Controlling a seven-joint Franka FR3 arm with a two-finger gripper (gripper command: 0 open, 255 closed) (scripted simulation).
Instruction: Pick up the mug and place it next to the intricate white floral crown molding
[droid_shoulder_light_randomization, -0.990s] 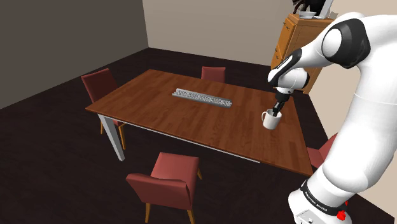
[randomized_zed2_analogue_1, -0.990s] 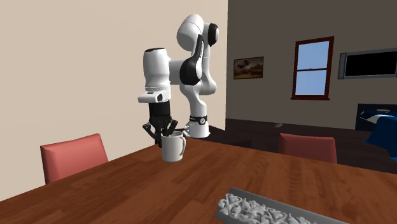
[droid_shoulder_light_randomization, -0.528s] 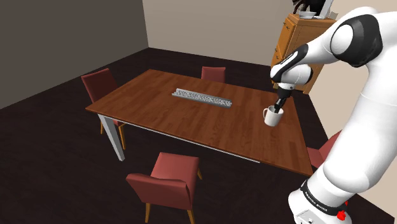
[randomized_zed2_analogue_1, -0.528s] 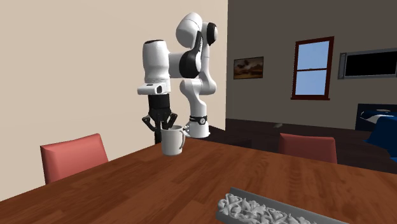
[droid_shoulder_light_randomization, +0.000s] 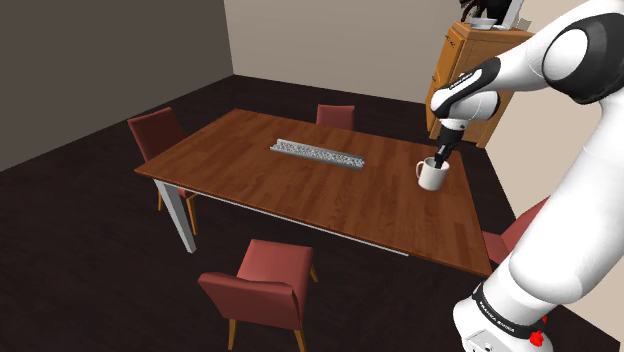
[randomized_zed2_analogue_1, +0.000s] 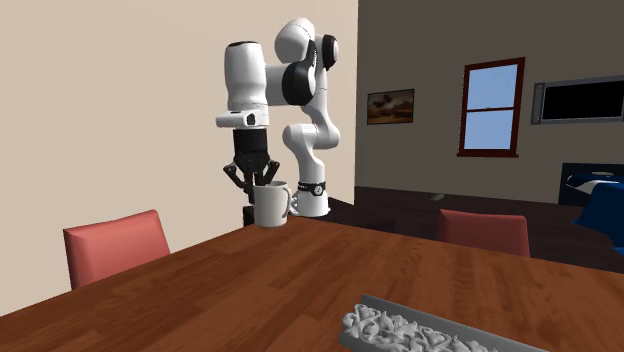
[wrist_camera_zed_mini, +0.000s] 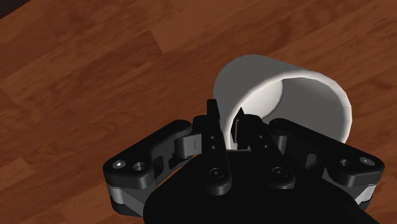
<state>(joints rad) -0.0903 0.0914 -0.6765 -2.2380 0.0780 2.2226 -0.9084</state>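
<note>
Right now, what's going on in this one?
The white Franka arm's black gripper holds a white mug by its rim, one finger inside and one outside, seemingly just clear of the wooden table. The pale floral molding lies near the middle of the table, well apart from the mug, so placing the mug beside it is not yet done.

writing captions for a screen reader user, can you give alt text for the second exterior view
A white robot arm's black gripper clasps a white mug by its rim over the far end of a wooden table. A white floral molding strip lies on it nearer the camera, and a red chair stands at the view's left.
</note>
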